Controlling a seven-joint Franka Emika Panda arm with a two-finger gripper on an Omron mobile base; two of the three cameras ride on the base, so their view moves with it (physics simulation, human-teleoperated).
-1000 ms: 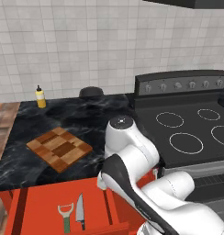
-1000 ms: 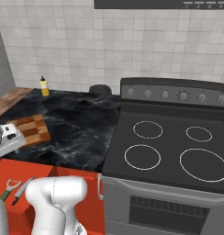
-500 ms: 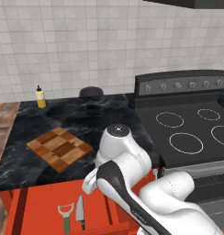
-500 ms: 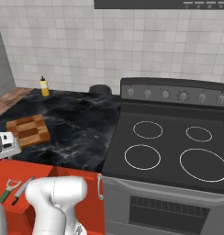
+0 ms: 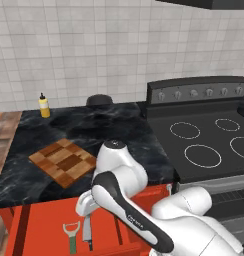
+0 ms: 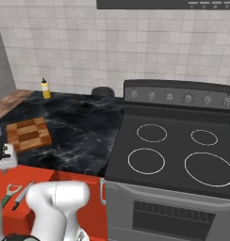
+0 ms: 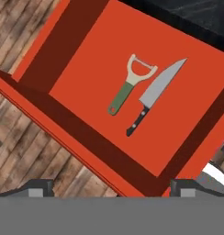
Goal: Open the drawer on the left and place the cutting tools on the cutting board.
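Pulled out below the table's (image 5: 119,130) front edge: red-orange drawer (image 7: 86,55), shallow, floor bare but for two tools. Lying side by side, close but apart (handles the same way) — green-handled peeler (image 7: 130,85) with pale Y head, dark-handled knife (image 7: 155,94) with silver blade. Up on the dark table, checkered cutting board (image 5: 64,161). Above the drawer, fingers (image 7: 40,187) spread wide — gripping nothing, touching nothing.
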